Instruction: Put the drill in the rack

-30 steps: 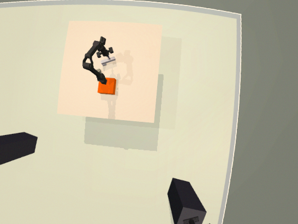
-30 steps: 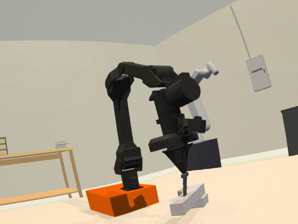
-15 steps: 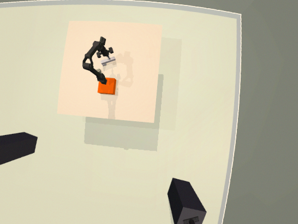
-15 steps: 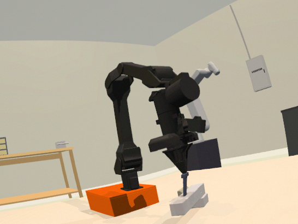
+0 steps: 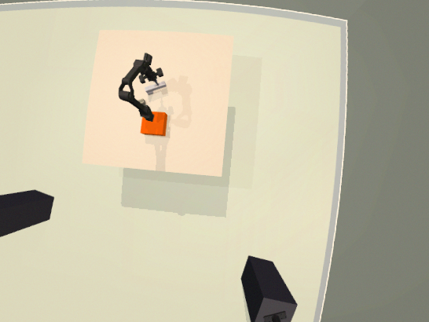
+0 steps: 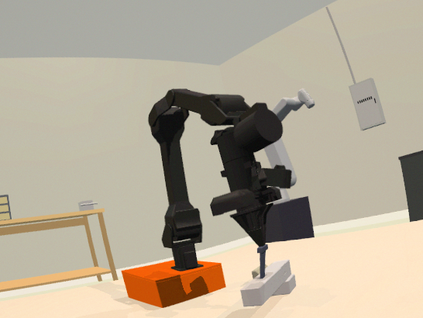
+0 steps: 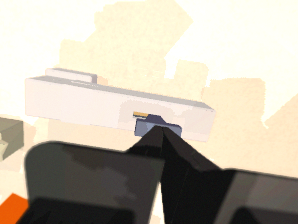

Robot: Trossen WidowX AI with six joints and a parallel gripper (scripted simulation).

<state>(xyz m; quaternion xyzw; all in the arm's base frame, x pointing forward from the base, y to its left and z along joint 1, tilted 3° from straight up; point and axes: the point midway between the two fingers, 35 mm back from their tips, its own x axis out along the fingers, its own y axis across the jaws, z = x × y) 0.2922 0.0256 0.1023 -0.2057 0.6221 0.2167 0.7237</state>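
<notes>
A blue-grey T-shaped piece, apparently the key point(image 6: 263, 264) point(image 7: 144, 128), stands on a long pale block point(image 6: 253, 293) point(image 7: 75, 102), its shaft nearly upright and its lower end at the block's top. A small brass-coloured strip point(image 7: 139, 114) shows in the block's top beside it. My gripper point(image 6: 263, 245) point(image 7: 159, 132) is shut and empty, its tips down at the key's crossbar and seeming to touch it. No drill can be made out clearly. A grey-beige piece point(image 7: 11, 136) point(image 6: 256, 270) lies near the block; I cannot tell whether it is the rack.
An orange box point(image 5: 154, 125) point(image 6: 143, 288) carries the arm's base, a short way from the pale block. A smaller pale piece point(image 6: 287, 285) point(image 7: 70, 75) sits along the block's far side. A wooden bench point(image 6: 50, 274) and a pale robot arm point(image 6: 280, 155) stand in the background.
</notes>
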